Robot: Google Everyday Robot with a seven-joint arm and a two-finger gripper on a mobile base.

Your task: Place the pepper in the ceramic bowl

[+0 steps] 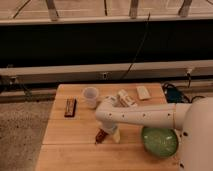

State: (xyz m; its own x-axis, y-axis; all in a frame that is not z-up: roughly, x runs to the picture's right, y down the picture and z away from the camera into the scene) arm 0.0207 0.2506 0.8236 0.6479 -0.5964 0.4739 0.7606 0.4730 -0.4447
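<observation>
While tool (106,131) sits low at pepper (99,137) on wooden desk (65,147) | tool state: cannot tell | ceramic bowl (160,141) right | speckled floor (20,135) left

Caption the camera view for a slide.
Gripper down at the pepper on the wooden table, ceramic bowl nearby.

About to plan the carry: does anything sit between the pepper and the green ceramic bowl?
Nothing visible. The tool is down at the pepper, and only bare table shows between it and the ceramic bowl. The white cup and dark bar stand further back, off that path.
</observation>
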